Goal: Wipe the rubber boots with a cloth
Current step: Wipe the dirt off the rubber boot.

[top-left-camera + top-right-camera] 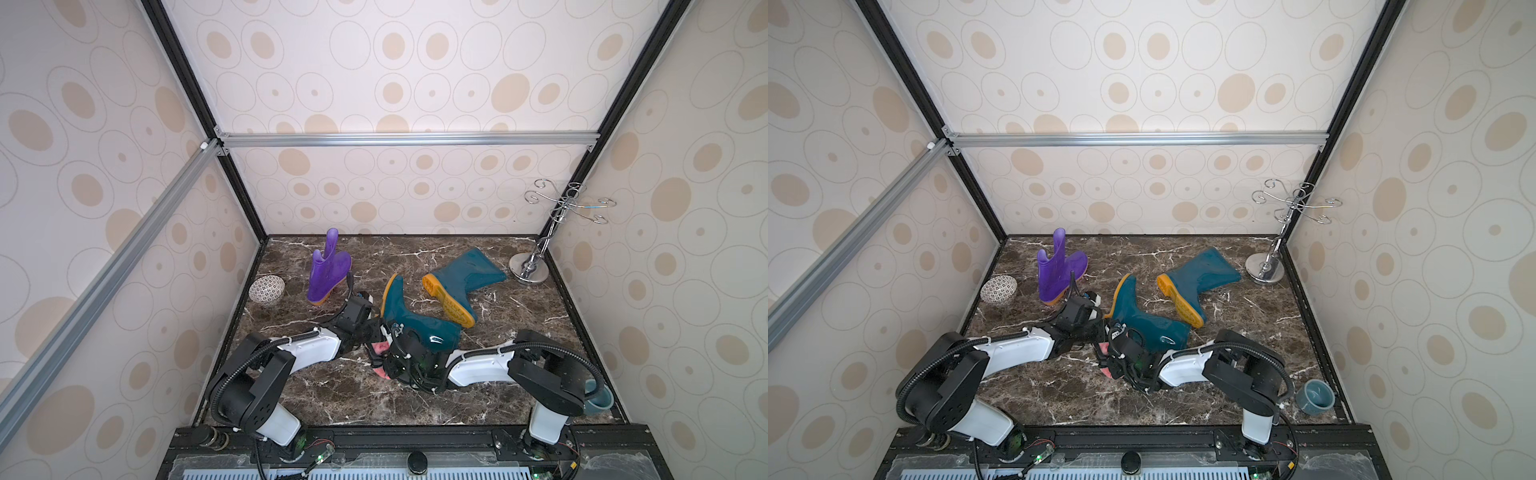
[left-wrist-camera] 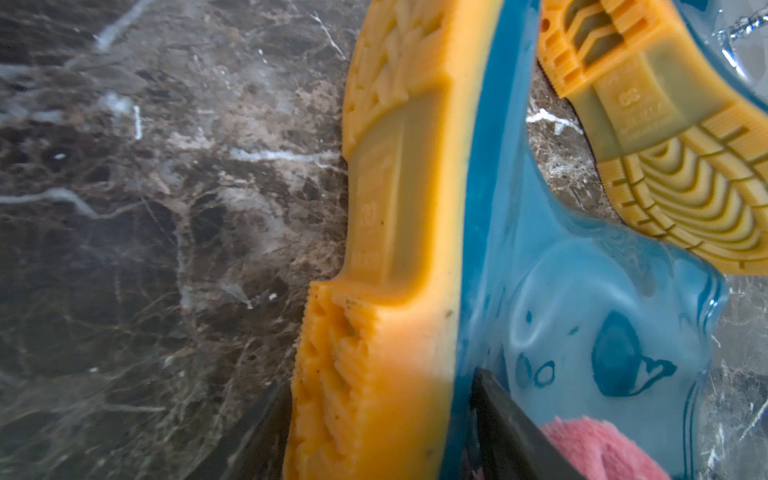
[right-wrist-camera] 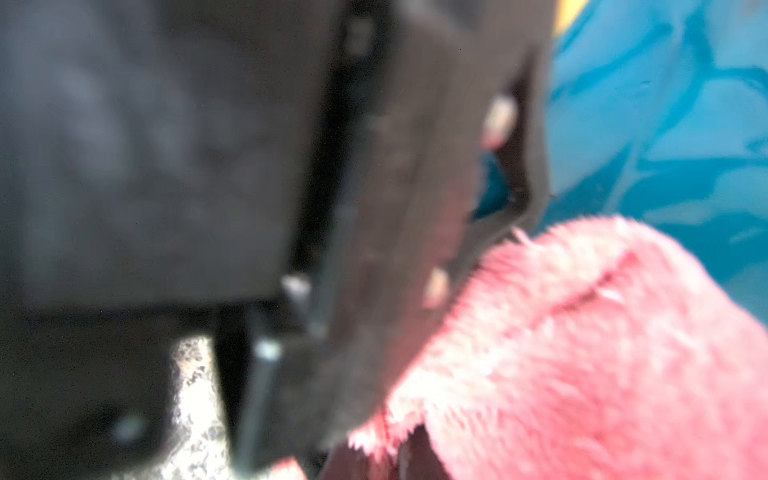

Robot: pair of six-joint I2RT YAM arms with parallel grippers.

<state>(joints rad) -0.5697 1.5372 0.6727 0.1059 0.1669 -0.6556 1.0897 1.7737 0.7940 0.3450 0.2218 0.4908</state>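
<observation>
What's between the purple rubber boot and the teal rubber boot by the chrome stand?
The toe end of the nearer teal rubber boot, lying on its side, with bare marble tabletop on either side. Both top views show it.

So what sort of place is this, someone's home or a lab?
Most likely a lab test booth dressed to look homely: patterned wallpaper panels held in an aluminium frame, a marble-look tabletop, and two robot arms mounted at its front edge.

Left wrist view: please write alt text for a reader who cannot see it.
A teal boot lies on its side on brown marble, its orange heel gripped by the left gripper. The sole of a second boot shows beyond, and a pink cloth by the shaft.
</observation>
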